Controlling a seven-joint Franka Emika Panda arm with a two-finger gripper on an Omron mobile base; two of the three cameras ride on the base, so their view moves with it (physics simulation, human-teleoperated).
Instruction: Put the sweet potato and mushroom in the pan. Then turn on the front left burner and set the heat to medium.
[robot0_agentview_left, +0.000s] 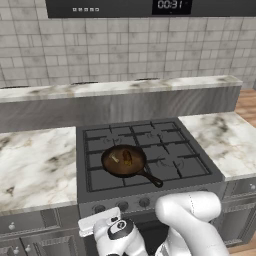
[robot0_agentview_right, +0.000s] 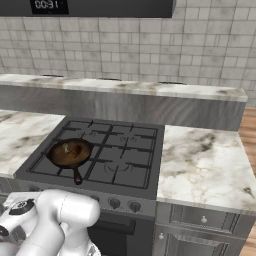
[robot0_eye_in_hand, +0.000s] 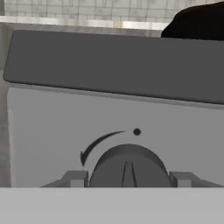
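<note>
The dark pan (robot0_agentview_left: 124, 161) (robot0_agentview_right: 70, 153) sits on the stove's front left burner grate (robot0_agentview_left: 100, 177); the burner itself is hidden under it. Inside lie the reddish-brown sweet potato (robot0_agentview_left: 128, 157) (robot0_agentview_right: 75, 150) and, beside it, the small pale mushroom (robot0_agentview_left: 115, 158) (robot0_agentview_right: 65, 147). In the hand view my gripper (robot0_eye_in_hand: 128, 178) is at the stove's front panel, its two fingertips (robot0_eye_in_hand: 74, 178) pressed against both sides of a round dark knob (robot0_eye_in_hand: 128, 168). A curved arrow and a dot are printed above the knob. In the left base view my hand (robot0_agentview_left: 102, 222) is low against the panel's left end.
More knobs (robot0_agentview_left: 145, 202) (robot0_agentview_right: 134, 205) line the front panel. Marble counters (robot0_agentview_left: 35, 165) (robot0_agentview_right: 205, 165) flank the stove, with a raised ledge (robot0_agentview_left: 120, 89) behind. The pan's handle (robot0_agentview_left: 152, 179) points toward the stove's front edge. My arm's white elbow (robot0_agentview_left: 192, 210) stands before the oven door.
</note>
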